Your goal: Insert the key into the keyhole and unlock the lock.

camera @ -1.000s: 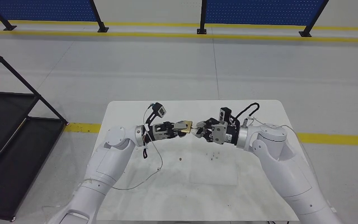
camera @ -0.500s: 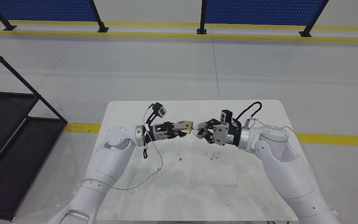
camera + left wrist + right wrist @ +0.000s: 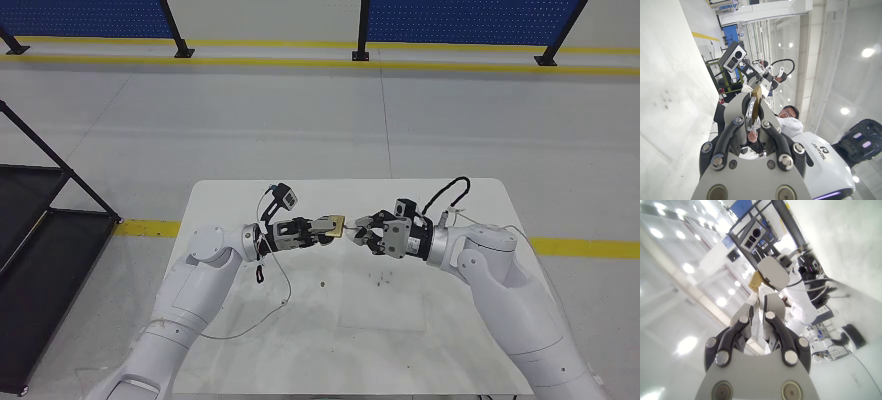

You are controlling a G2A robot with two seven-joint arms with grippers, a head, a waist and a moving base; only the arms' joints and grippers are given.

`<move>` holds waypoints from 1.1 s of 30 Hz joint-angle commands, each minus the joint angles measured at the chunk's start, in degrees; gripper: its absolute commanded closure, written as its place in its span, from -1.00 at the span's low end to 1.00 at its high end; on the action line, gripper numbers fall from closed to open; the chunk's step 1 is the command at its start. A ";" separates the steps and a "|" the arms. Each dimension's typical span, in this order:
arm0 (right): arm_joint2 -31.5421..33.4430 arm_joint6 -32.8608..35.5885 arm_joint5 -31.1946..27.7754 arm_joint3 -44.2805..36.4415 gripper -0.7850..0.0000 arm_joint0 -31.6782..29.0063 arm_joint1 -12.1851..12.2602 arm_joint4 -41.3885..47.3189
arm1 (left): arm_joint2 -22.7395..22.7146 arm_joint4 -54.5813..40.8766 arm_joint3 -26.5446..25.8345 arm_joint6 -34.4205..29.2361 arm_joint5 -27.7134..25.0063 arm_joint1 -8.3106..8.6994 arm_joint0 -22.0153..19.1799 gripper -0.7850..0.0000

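My left gripper (image 3: 754, 100) is pinching the brass lock (image 3: 756, 91), fingers clamped on its body with the chrome shackle (image 3: 749, 111) lying back between them. The lock hangs in the air over the middle of the white table (image 3: 440, 335), towards its far side. Just right of it, my right gripper (image 3: 358, 234) faces the lock, fingers pressed nearly together (whatever they grip is too small to tell).
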 commanded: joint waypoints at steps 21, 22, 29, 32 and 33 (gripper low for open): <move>-0.39 -1.73 2.80 2.54 1.00 1.19 -0.50 6.00 | 0.00 0.00 0.00 0.00 0.00 0.00 0.00 1.00; -0.40 -1.89 2.99 2.57 1.00 1.23 -0.51 6.15 | 0.00 0.00 0.00 0.00 0.00 0.00 0.00 1.00; -0.41 -2.29 4.54 3.05 1.00 1.52 -0.61 8.19 | 0.00 0.00 0.00 0.00 0.00 0.00 0.00 1.00; -0.43 -2.43 5.31 3.36 1.00 1.63 -0.66 9.20 | 0.00 0.00 0.00 0.00 0.00 0.00 0.00 1.00; -0.44 -2.49 5.53 3.48 1.00 1.63 -0.68 9.57 | 0.00 0.00 0.00 0.00 0.00 0.00 0.00 1.00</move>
